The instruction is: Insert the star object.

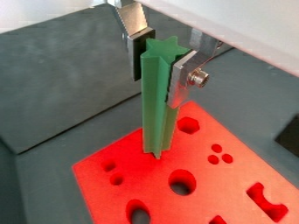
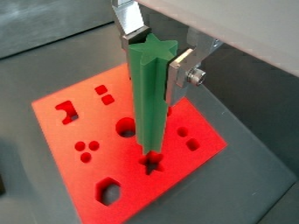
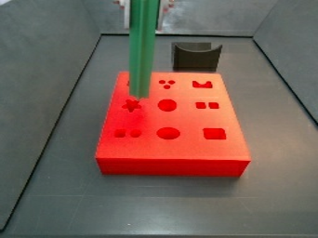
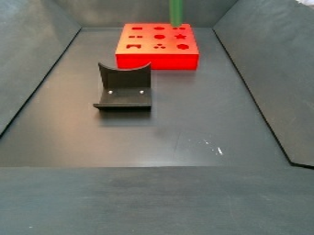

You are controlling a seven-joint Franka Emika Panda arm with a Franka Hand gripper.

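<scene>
Gripper (image 2: 156,54) fingers (image 2: 184,74) clamp star object (image 2: 149,101) — upright.

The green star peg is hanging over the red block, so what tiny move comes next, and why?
Probably a slow, straight push down. The gripper holds the green star peg upright, and its tip sits at the star-shaped hole in the red block. Whether the ridges line up exactly with the hole I cannot tell, so go gently.

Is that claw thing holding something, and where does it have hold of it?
Yes. The gripper holds the green star peg upright by its top end, one of the fingers on each side, with the lower tip over the red block.
</scene>
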